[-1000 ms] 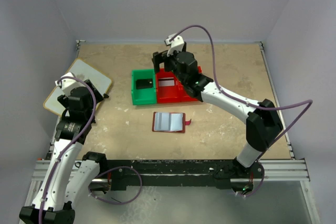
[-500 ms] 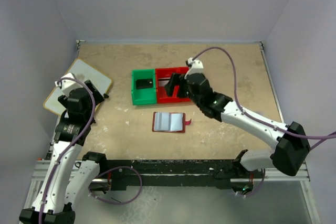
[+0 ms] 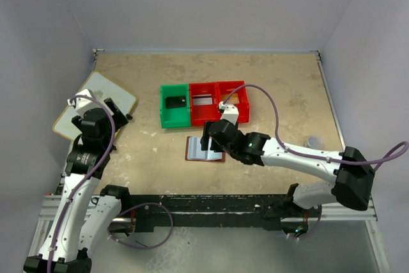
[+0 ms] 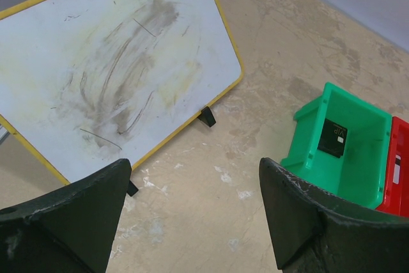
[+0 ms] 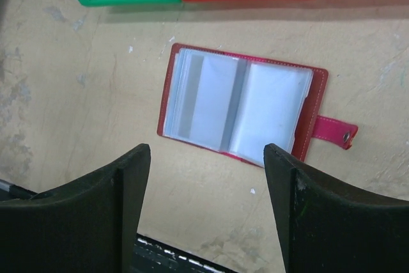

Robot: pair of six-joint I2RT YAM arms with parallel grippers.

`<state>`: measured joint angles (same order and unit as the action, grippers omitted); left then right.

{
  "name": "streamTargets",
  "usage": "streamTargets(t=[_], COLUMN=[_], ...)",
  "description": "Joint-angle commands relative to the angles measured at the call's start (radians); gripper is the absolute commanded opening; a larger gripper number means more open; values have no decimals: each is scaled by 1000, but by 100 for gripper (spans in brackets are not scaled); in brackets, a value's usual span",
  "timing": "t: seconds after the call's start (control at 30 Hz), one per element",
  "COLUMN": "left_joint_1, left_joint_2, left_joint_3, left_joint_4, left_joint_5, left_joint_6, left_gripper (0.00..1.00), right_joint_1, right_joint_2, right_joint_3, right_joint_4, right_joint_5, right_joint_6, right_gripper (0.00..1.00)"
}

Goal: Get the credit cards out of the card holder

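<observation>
Mostly done: cards in the bin, right claw over the open holder

Nearest first. Right claw (image 5: 206,158): jaws wide, nothing between them, hanging just above the card holder (image 5: 243,110), lower centre of the top view. Holder lies open and flat on the table (image 3: 287,94), clear sleeves (image 5: 271,110) facing up, red tab (image 5: 335,133) sticking out at its right edge. Grey bands show through the left sleeves. I can't tell whether that's a card left inside or just stacked plastic. Right sleeves look empty.

Beyond it, centre of the frame, the bin (image 3: 161,103): black card (image 3: 175,102) flat in the green compartment, silver-grey card (image 3: 203,100) in the middle red one. The right-hand red compartment shows something yellowish-brown on its floor, probably the third card, but too small to be sure.

Left claw (image 4: 195,167): also wide, holding nothing, at the left of the frame near the white board (image 4: 108,62), well apart from the holder.

My read: two cards out for certain, third likely. What's left is checking the left sleeves. If a card is in there, pinch it out carefully; the holder looks light and may slide.
</observation>
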<state>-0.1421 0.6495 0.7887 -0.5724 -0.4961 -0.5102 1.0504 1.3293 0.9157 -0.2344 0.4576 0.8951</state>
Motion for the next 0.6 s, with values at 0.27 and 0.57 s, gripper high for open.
streamTargets(t=[0.27, 0.57], left_joint_1=[6, 6], left_joint_2=[-29, -30], left_joint_3=[14, 13], left_joint_4=[-8, -6], left_joint_5=[-21, -5], left_joint_6=[7, 9], left_gripper=[79, 79], right_joint_1=[68, 63], right_joint_2=[234, 413], right_joint_3=[182, 298], right_joint_4=[-68, -170], right_joint_5=[63, 128], right_joint_6=[75, 102], right_gripper=[74, 80])
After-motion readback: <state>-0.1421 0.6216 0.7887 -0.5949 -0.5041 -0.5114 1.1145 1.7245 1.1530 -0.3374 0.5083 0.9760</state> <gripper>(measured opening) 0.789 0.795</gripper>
